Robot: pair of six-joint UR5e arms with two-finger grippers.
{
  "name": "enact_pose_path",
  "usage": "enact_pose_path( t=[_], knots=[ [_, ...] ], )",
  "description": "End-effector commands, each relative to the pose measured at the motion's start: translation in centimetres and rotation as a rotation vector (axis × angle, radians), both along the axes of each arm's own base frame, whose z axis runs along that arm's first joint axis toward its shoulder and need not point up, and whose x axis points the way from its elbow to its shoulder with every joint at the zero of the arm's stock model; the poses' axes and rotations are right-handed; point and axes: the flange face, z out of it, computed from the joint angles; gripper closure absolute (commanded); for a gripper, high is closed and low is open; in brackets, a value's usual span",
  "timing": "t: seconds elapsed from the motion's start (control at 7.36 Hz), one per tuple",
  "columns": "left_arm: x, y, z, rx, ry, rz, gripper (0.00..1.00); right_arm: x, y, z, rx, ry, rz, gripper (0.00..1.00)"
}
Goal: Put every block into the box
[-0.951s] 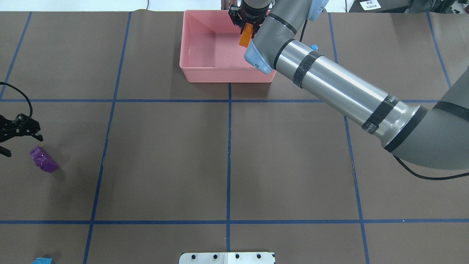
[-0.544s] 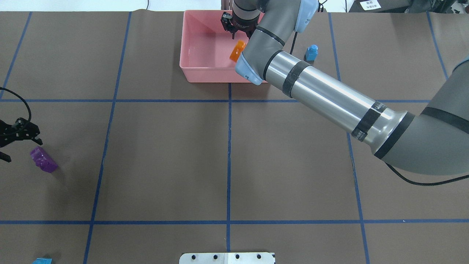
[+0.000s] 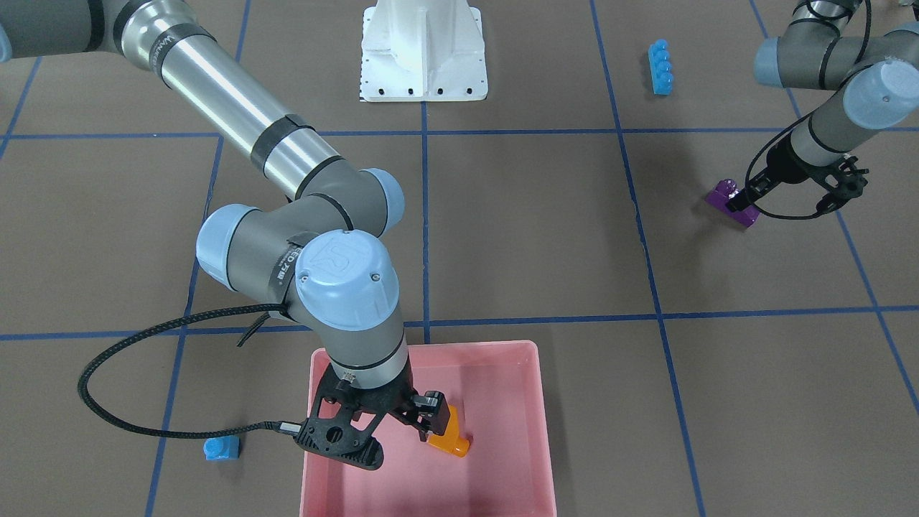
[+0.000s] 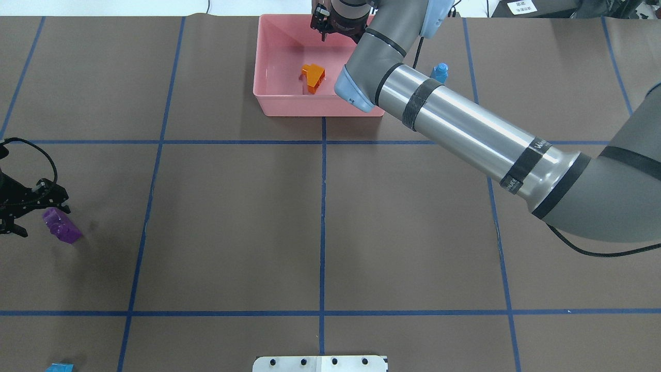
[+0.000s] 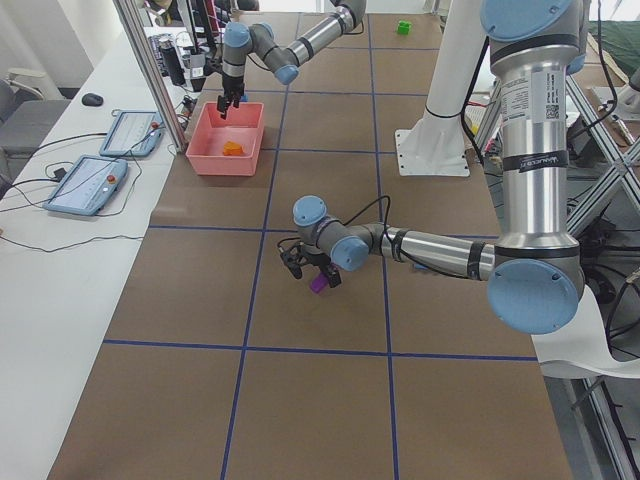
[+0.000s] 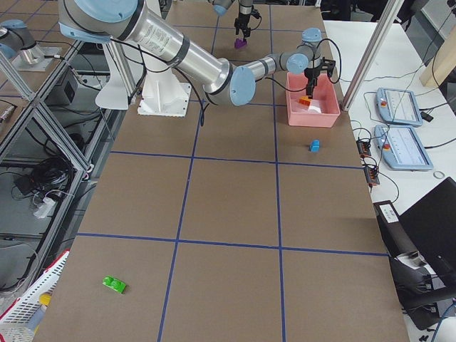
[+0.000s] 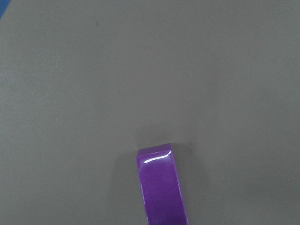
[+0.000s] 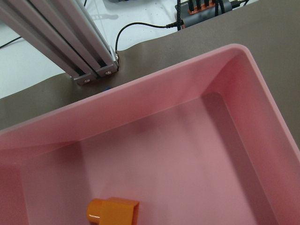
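The orange block [image 4: 313, 77] lies loose on the floor of the pink box [image 4: 273, 106], also seen as the orange block [image 8: 112, 212] low in the right wrist view. My right gripper [image 3: 388, 429] hangs open over the box, holding nothing. At the left, my left gripper [image 4: 41, 219] is open and low beside the purple block [image 4: 63, 230], one finger close to its end. The purple block [image 7: 161, 187] fills the bottom centre of the left wrist view. A small light-blue block [image 4: 440, 74] stands right of the box. The long light-blue block [image 3: 660, 66] and the green block [image 6: 114, 284] lie far off.
The white robot base [image 3: 423, 50] sits at the table's near edge. An aluminium post [image 8: 61, 37] stands just behind the box. Tablets [image 5: 100, 180] lie on a side table beyond the mat. My right arm [image 4: 465, 129] stretches across the right half of the table.
The orange block left my right gripper and dropped onto the box floor, and that gripper stayed over the box. My left gripper came down closer to the purple block.
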Motion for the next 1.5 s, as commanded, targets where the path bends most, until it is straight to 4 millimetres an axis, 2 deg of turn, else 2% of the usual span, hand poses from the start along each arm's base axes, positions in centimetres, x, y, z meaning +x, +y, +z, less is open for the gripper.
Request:
enact_pose_path(
  t=[0.0, 0.14, 0.27, 0.41, 0.54, 0.68, 0.82, 0.95, 1.09, 1.22, 1.36],
  knots=[
    [0.4, 0.2, 1.6, -0.017, -0.005, -0.007, 0.09, 3.8, -1.1, 1.3, -0.009, -0.033, -0.008, 0.0],
    [0.7, 0.4, 1.4, -0.018, 0.0, -0.008, 0.26, 6.4, -0.9, 3.5, 0.016, -0.038, -0.022, 0.0],
    [0.9, 0.5, 1.4, -0.018, 0.002, -0.005, 0.47, 7.0, -0.6, 4.6, 0.019, -0.037, -0.021, 0.0],
    [0.9, 0.5, 1.2, -0.016, 0.004, -0.005, 0.88, 7.7, -0.5, 4.8, 0.019, -0.044, -0.023, 0.0],
    [1.0, 0.4, 0.8, -0.012, 0.009, -0.005, 1.0, 10.4, 0.1, 7.4, 0.016, -0.061, -0.036, 0.0],
    [1.5, 0.0, -1.6, -0.005, 0.053, -0.007, 1.0, 13.4, 0.4, 9.7, 0.033, -0.064, -0.057, 0.0],
    [3.1, -1.3, -6.1, -0.009, 0.132, 0.0, 1.0, 14.9, 0.5, 12.7, 0.025, -0.058, -0.085, 0.0],
    [5.1, -3.5, -10.0, -0.007, 0.178, -0.005, 1.0, 18.0, 0.7, 16.1, 0.052, -0.027, -0.102, 0.0],
    [7.7, -6.7, -15.8, 0.04, 0.219, -0.007, 1.0, 21.6, 1.6, 19.6, 0.07, -0.015, -0.136, 0.0],
    [10.1, -9.9, -20.3, 0.064, 0.232, -0.011, 1.0, 24.6, 2.1, 22.8, 0.058, -0.03, -0.17, 0.0],
    [11.7, -13.1, -24.8, 0.101, 0.26, -0.022, 1.0, 27.5, 2.6, 25.3, 0.056, -0.032, -0.184, 0.0]
  ],
)
